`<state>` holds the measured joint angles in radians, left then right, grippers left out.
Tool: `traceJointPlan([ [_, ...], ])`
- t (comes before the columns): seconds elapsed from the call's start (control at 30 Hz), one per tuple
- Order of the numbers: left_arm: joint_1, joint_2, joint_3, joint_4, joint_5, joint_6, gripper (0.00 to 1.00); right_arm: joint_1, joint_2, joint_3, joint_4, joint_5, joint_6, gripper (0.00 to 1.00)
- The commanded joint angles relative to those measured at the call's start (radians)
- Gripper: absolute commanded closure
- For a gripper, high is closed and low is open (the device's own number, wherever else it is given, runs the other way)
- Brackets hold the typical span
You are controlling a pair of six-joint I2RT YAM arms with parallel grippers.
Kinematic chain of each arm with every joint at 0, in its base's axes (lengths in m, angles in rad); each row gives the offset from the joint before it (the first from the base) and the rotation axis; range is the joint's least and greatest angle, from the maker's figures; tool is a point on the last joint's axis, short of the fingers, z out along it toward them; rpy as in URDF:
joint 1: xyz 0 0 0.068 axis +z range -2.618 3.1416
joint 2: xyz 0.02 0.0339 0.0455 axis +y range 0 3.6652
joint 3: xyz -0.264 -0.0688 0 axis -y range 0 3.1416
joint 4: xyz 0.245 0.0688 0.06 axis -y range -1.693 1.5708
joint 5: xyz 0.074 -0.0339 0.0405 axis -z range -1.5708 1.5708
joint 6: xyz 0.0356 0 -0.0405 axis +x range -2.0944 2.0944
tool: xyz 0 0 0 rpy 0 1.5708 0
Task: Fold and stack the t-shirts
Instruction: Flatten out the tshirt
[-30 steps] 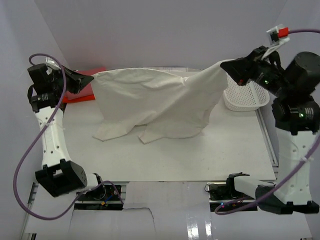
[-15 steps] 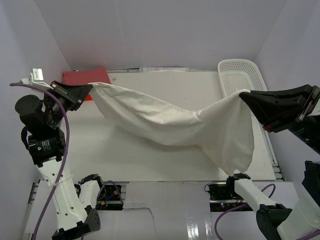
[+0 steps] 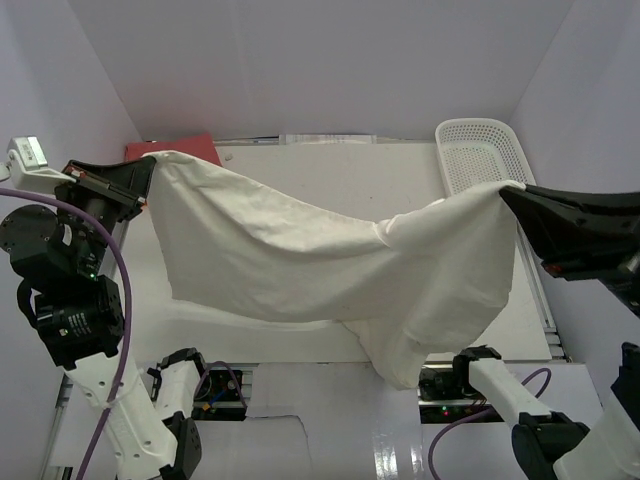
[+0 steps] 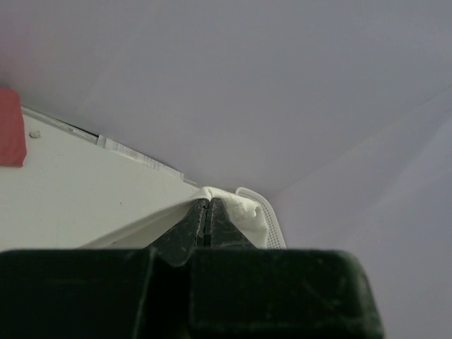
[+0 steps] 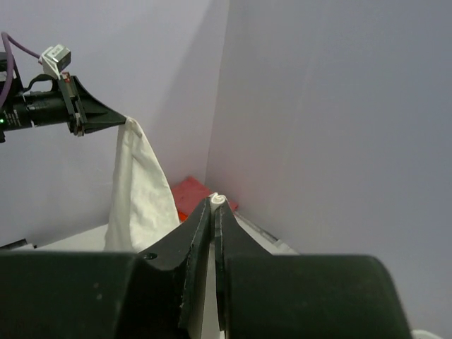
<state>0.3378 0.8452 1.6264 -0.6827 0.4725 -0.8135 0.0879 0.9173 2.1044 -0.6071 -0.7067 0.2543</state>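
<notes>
I see the cream t-shirt [image 3: 330, 270] unfolded, suspended by two corners at 9 and 3 o'clock. It sags mid-span, with its lower edge hanging toward 6 o'clock. The pink-red t-shirt [image 3: 195, 145] lies flat at 11 o'clock, partly covered.

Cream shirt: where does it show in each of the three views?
Top external: cream shirt stretched mid-picture between left gripper and right gripper.
Left wrist: small bunch at the closed jaws, low centre.
Right wrist: hanging sheet at left, small curl at the jaws.
Shared landmark: red shirt by the back wall.
</notes>
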Motion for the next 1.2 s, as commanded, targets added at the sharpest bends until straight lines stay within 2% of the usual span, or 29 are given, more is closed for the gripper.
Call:
traceJointPlan([
  [0.0, 0.001, -0.055, 0.013, -0.020, -0.101, 0.002, 1.00, 0.003, -0.086, 0.045, 0.193, 0.062, -0.041, 0.92],
  [0.1, 0.000, -0.122, 0.003, -0.001, -0.178, -0.007, 1.00, 0.003, -0.220, -0.074, 0.334, 0.082, -0.049, 0.92],
  [0.27, -0.006, -0.121, 0.073, -0.048, -0.228, -0.001, 1.00, 0.003, -0.300, -0.096, 0.378, 0.108, -0.047, 0.92],
  [0.53, -0.042, -0.161, 0.141, -0.086, -0.308, 0.005, 1.00, 0.003, -0.301, -0.064, 0.369, 0.111, -0.003, 0.92],
  [0.63, -0.043, -0.138, 0.109, -0.089, -0.279, 0.008, 1.00, 0.006, -0.279, -0.113, 0.328, 0.157, -0.015, 0.92],
  [0.83, -0.043, -0.003, -0.141, 0.029, -0.169, -0.009, 1.00, 0.055, -0.175, -0.392, 0.343, 0.187, 0.028, 0.92],
  [0.93, -0.045, 0.136, -0.189, 0.078, -0.126, -0.012, 1.00, 0.055, -0.095, -0.576, 0.417, 0.162, 0.080, 0.92],
  [0.97, -0.043, 0.173, -0.197, 0.095, -0.109, -0.015, 1.00, 0.055, -0.077, -0.660, 0.488, 0.136, 0.107, 0.92],
  [1.07, -0.043, 0.293, -0.176, 0.135, -0.104, -0.021, 1.00, 0.055, 0.015, -0.699, 0.529, 0.127, 0.117, 0.92],
  [1.17, -0.046, 0.412, -0.136, 0.181, -0.129, -0.026, 1.00, 0.053, 0.159, -0.620, 0.526, 0.101, 0.109, 0.92],
])
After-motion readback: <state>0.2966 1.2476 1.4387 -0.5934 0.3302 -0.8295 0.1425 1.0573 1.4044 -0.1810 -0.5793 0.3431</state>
